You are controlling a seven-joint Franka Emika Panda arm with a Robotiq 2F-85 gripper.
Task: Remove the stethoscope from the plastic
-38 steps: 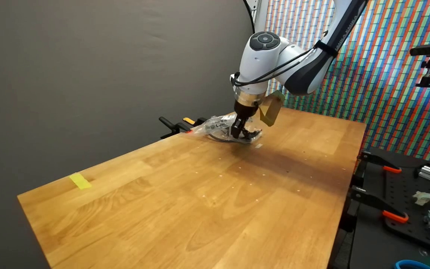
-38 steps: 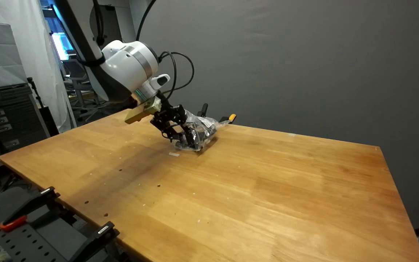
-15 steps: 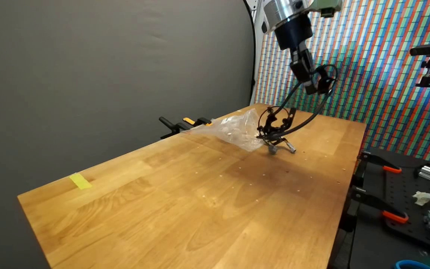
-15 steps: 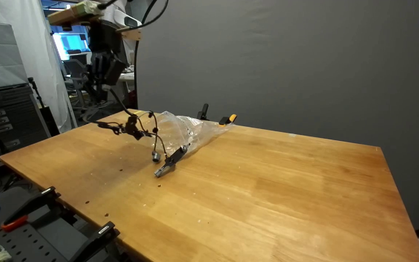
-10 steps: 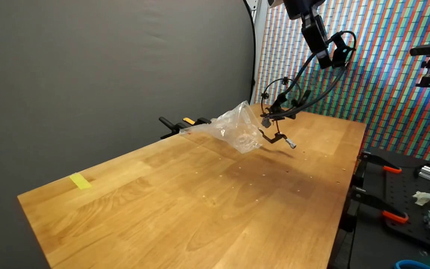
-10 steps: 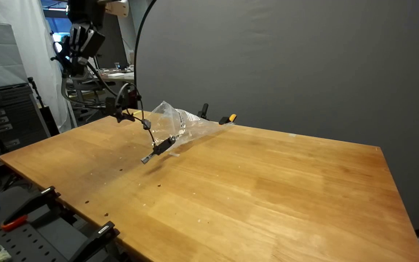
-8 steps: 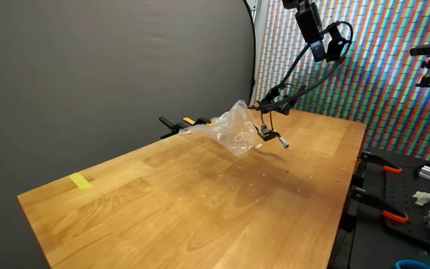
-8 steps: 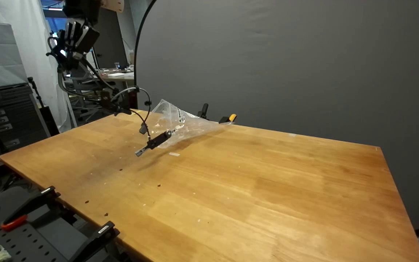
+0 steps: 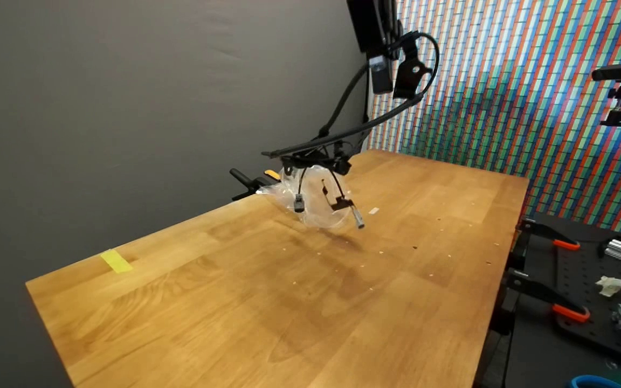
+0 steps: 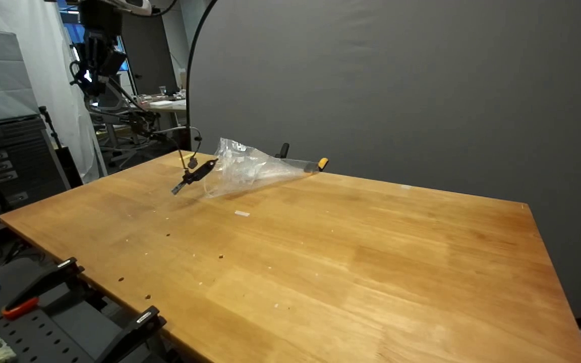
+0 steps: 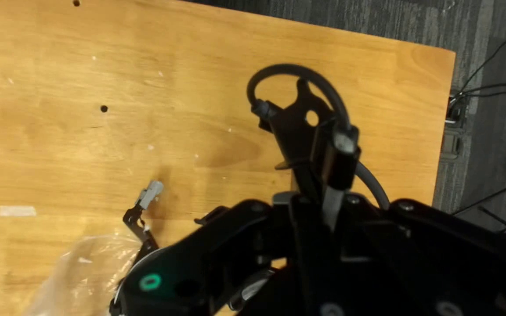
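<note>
Exterior view: plastic bag (image 10: 244, 169) tapers toward clamp (image 10: 323, 164) at edge of table (image 10: 371, 247).

Yellow tape (image 9: 116, 261) hugging the edge of the wooden table (image 9: 208, 312), grey backdrop (image 9: 154, 108) looming behind; and there, in an exterior view, a white curtain (image 10: 51, 65) hangs by the drawers (image 10: 5, 169)!

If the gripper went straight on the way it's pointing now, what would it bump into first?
Most likely the wooden tabletop: the gripper points down at it. The black cabled parts it holds would probably touch sooner; the exact spot is unclear.
</note>
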